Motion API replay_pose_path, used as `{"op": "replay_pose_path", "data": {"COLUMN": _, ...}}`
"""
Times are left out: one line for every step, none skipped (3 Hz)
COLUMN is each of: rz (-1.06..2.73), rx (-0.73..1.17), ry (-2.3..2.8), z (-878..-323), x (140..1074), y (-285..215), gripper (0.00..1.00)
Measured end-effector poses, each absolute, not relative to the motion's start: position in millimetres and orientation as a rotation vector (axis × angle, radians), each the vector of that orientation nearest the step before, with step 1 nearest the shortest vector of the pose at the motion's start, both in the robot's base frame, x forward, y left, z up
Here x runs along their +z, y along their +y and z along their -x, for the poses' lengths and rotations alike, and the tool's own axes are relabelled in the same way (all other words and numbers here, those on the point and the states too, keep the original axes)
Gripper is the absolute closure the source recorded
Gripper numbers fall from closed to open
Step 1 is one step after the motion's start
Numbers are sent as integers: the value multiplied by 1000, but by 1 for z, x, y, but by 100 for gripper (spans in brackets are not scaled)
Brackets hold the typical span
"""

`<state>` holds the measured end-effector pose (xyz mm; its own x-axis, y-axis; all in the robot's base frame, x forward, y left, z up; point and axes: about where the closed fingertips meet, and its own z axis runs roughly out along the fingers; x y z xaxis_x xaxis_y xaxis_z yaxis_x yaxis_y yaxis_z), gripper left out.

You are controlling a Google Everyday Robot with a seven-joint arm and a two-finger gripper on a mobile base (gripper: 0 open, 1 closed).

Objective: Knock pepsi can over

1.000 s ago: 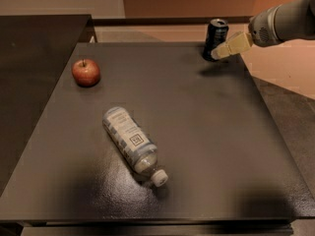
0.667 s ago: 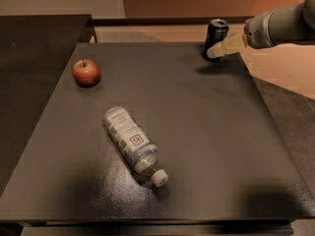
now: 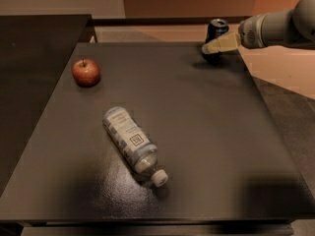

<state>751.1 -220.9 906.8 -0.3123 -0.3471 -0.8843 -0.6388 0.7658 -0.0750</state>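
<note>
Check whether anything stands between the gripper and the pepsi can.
Nothing visible does. The gripper sits at the table's far right corner, its tip overlapping the upright pepsi can in the view. The apple at the far left and the water bottle lying near the table's middle are both well off that line.

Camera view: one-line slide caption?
Gripper at upright pepsi can, far corner of dark table; red apple and lying water bottle nearer.

one high camera looks down across the table from its near edge, jaws at the far right corner.
</note>
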Motion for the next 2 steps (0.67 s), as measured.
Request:
{"op": "replay_pose_path", "data": {"rz": 735, "rx": 367, "ry": 1918, "z": -759, "x": 905, "y": -218, "gripper": 0}}
{"op": "replay_pose_path", "data": {"rz": 737, "rx": 365, "ry": 1910, "z": -766, "x": 905, "y": -215, "gripper": 18}}
